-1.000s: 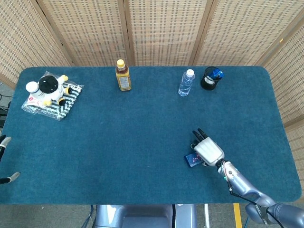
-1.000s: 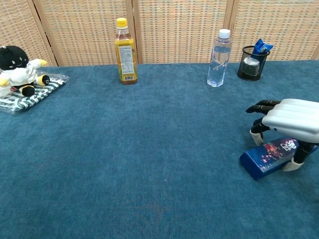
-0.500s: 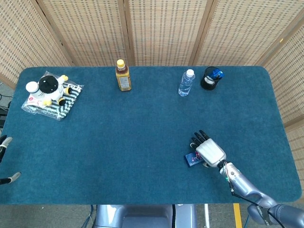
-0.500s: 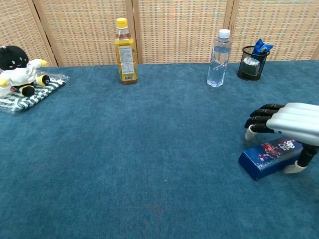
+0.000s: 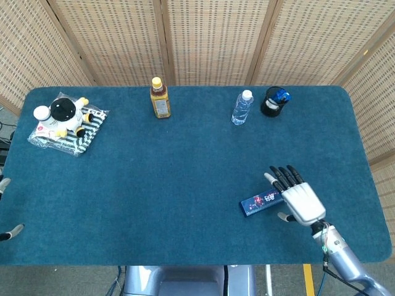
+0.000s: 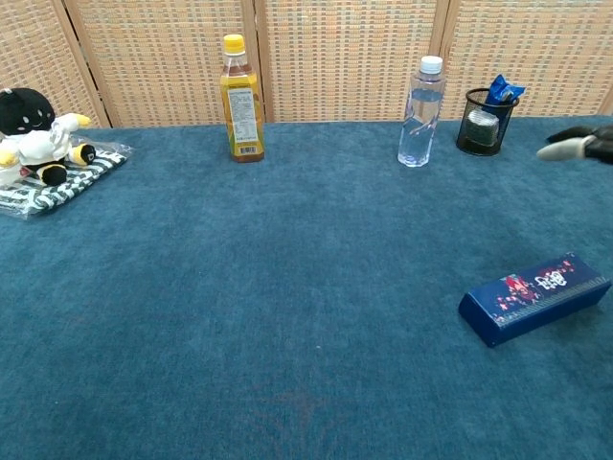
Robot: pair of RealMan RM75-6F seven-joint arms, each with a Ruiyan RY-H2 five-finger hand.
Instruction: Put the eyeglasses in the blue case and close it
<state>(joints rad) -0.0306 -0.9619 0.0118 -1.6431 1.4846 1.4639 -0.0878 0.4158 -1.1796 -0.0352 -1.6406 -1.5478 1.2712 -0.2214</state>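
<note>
The blue case (image 5: 260, 203) lies shut on the blue table cloth at the front right, a narrow box with a red and white print; in the chest view the case (image 6: 532, 299) sits alone with nothing touching it. My right hand (image 5: 299, 198) hovers just right of it, open, fingers spread and pointing away, holding nothing. In the chest view only its fingertips (image 6: 575, 147) show at the right edge. At the left edge of the head view, my left hand (image 5: 13, 231) shows only two separated tips. No eyeglasses are visible in either view.
Along the far edge stand a yellow-capped bottle (image 5: 159, 98), a clear water bottle (image 5: 242, 108) and a black mesh cup (image 5: 273, 102). A black-and-white plush toy (image 5: 63, 114) lies on a striped bag at the far left.
My right hand has lifted off the blue case and drawn back to the right, its fingers opening. The case stays where it was, lying flat.
</note>
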